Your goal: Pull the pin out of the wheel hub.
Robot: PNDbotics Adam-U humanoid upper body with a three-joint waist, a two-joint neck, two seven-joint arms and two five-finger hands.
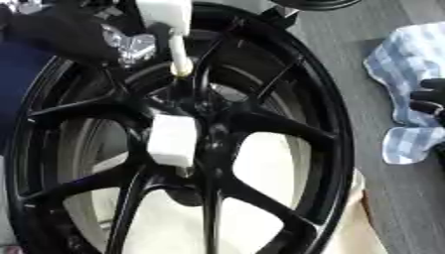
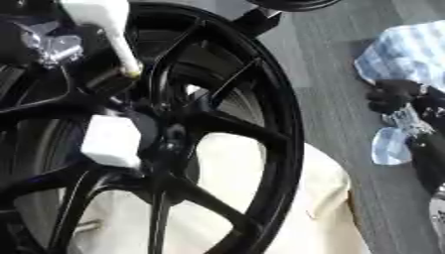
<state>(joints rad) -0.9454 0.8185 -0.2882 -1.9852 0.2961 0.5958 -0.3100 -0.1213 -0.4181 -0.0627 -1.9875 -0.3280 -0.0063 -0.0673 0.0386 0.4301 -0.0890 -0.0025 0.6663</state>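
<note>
A black spoked wheel [image 1: 287,124] fills the left and middle of both views. A white pin [image 1: 178,52] with a blocky head [image 1: 163,14] stands tilted above the hub [image 1: 204,106], its brass-coloured tip [image 1: 183,72] at a hole near the hub's top. My left hand [image 1: 61,30], black with a silver joint, comes in at the upper left and is curled against the pin's head; its fingertips are hidden. A second white block [image 1: 172,140] sits on the hub centre. My right hand [image 2: 396,95] is held curled above a cloth at the right.
A blue-and-white checked cloth [image 1: 408,54] lies on the grey floor [image 1: 382,198] to the right of the wheel. Cream-coloured padding [image 2: 295,208] lies under the wheel. A dark round object [image 1: 317,4] shows at the top edge.
</note>
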